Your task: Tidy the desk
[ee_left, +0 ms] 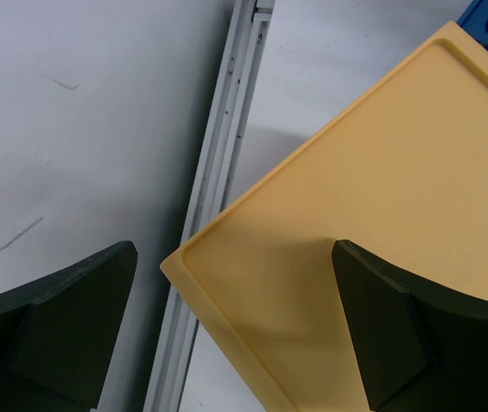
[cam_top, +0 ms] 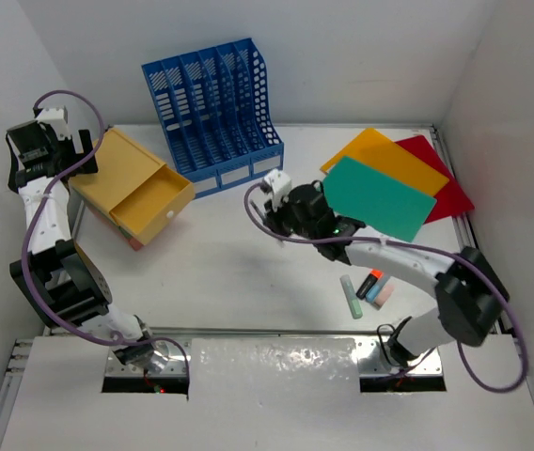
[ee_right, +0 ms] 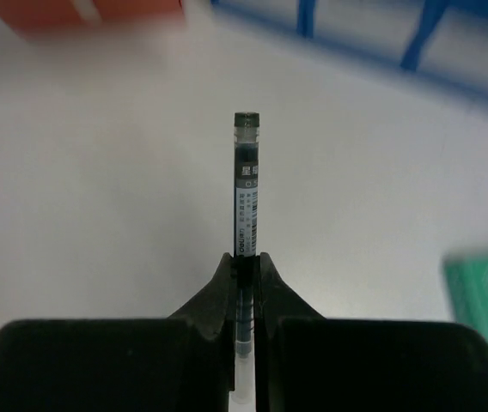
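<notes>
Right gripper is clamped tight on a dark pen. On the wrist view I see both jaws pinching the barrel, with the capped end sticking out ahead. It looks lifted off the surface, out over the middle of the desk.

That desk is the big white tabletop filling the overhead view, and most of it reads as unsorted to me. Closest to the right arm, a small cluster of markers lies loose on the near right. Further out, three folders, green over orange over red, sit fanned and overlapping at the far right, not yet filed.

Across at the far centre, the blue file rack stands upright, and I see nothing in its slots from above. To its left sits the yellow drawer box with its drawer pulled out. From here I can't make out anything inside.

Over there my left gripper is spread wide and carries nothing. Its wrist view shows the jaws straddling a corner of the box's top, above it rather than touching as far as I can tell.

My read is that we're early. One pen is in hand and needs a home, probably that open drawer. Markers and folders are all left to do.
</notes>
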{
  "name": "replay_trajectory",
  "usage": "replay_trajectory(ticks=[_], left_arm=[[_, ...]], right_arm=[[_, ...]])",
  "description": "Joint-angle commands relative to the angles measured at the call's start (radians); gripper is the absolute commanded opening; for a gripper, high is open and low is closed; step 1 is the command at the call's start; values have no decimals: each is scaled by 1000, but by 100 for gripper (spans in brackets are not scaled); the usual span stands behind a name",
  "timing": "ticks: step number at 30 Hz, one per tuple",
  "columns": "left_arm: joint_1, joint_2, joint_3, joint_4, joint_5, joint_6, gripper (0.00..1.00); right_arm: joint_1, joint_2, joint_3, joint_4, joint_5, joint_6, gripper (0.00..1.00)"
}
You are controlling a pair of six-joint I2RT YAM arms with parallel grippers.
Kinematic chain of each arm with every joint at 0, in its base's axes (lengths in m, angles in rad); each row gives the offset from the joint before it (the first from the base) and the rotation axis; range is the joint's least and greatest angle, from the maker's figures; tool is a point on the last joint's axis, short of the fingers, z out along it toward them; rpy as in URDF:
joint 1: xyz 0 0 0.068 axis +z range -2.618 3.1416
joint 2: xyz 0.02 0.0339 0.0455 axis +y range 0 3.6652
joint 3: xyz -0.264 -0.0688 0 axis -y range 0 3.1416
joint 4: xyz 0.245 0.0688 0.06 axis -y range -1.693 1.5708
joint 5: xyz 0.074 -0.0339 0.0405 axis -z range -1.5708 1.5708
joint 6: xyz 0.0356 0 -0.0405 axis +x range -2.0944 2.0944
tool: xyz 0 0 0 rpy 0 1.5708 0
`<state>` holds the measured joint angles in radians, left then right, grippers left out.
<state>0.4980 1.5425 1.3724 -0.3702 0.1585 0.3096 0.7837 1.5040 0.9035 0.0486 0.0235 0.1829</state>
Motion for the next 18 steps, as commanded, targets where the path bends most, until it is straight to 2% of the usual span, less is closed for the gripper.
replay_trajectory(ticks=[1, 5, 9, 12, 14, 18], left_arm=[[-6, -19, 31, -15, 3, 10, 97], [-7, -12, 36, -24, 4, 6, 98], [-6, -13, 36, -27, 3, 6, 97], [-6, -9, 36, -26, 0, 9, 98], [-6, -7, 36, -29, -4, 11, 98], [-6, 1, 39, -32, -8, 19, 98]], right_arm=[[23, -65, 90, 413, -135, -147, 0], [74, 79, 257, 659, -331, -272, 0], [95, 385, 549, 815, -488, -252, 0], [109, 580, 757, 850, -545, -269, 0], [118, 659, 880, 815, -553, -302, 0], [134, 759, 963, 712, -545, -414, 0]])
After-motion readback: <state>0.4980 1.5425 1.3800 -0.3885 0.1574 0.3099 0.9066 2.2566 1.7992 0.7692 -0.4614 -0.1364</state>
